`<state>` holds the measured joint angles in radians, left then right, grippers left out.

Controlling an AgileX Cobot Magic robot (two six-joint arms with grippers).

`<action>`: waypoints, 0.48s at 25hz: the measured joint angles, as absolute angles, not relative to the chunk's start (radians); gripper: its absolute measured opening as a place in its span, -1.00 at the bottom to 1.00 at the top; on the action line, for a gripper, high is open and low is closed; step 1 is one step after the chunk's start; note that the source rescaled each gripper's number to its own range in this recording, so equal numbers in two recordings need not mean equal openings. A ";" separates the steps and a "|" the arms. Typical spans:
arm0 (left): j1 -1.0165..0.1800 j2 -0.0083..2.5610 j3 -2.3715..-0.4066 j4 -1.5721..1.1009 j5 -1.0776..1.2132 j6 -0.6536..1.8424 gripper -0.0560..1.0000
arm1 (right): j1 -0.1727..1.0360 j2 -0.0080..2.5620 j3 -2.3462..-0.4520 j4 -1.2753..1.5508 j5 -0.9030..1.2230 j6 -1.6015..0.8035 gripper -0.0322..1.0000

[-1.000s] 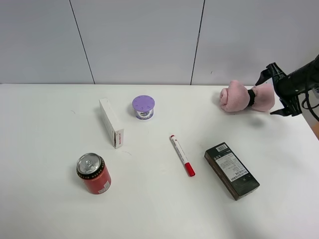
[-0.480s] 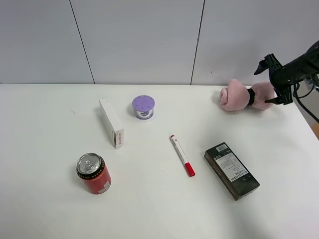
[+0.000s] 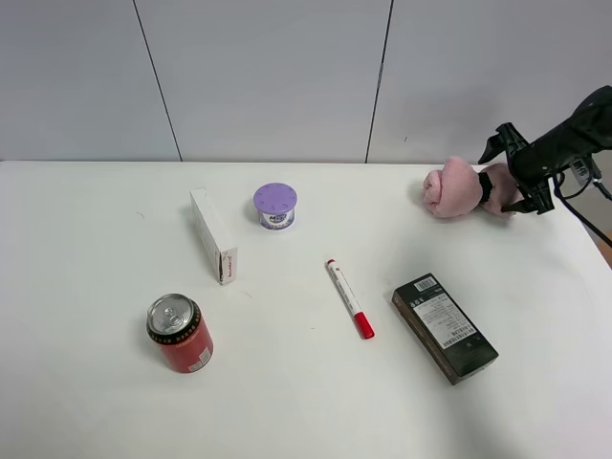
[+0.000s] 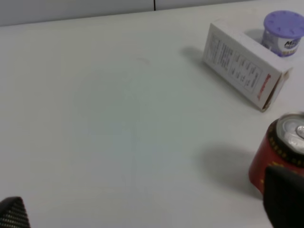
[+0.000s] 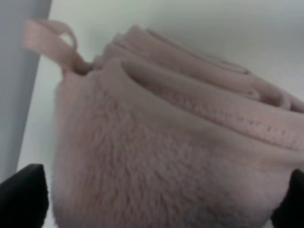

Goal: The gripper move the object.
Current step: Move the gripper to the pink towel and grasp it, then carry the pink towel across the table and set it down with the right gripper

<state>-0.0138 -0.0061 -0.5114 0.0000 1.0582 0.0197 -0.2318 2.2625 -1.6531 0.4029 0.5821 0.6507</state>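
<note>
The pink plush roll [image 3: 452, 189], cinched by a black band, lies at the back right of the white table. My right gripper [image 3: 510, 177] reaches in from the right, and its dark fingers straddle the roll's right lobe, hiding part of it. In the right wrist view the plush [image 5: 161, 133] fills the picture between two widely spread fingertips [image 5: 23, 194], so the right gripper [image 5: 156, 199] is open around it. My left gripper [image 4: 147, 211] is open and empty, high over the table's left front, beside the red can [image 4: 280, 154]. It is out of the high view.
A red can [image 3: 179, 332] stands front left. A white carton [image 3: 213, 235] and a purple-lidded tub [image 3: 275, 206] sit mid-left. A red-capped marker [image 3: 349, 298] and a dark box [image 3: 444, 327] lie right of centre. The table's right edge [image 3: 598, 247] is close to the roll.
My right gripper has moved left from beside the roll to straddle its right lobe. The roll has hardly shifted. Nothing else moved.
</note>
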 joint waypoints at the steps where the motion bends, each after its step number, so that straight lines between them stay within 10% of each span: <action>1: -0.014 -0.006 -0.511 0.000 1.058 0.020 1.00 | -0.233 2.266 -1.653 0.403 0.582 0.651 0.67; 8: -0.014 -0.006 -0.511 0.000 1.058 0.020 1.00 | -0.234 2.274 -1.653 0.432 0.570 0.650 -0.94; 12: -0.014 -0.006 -0.511 0.000 1.058 0.020 1.00 | -0.237 2.274 -1.653 0.501 0.583 0.550 -0.94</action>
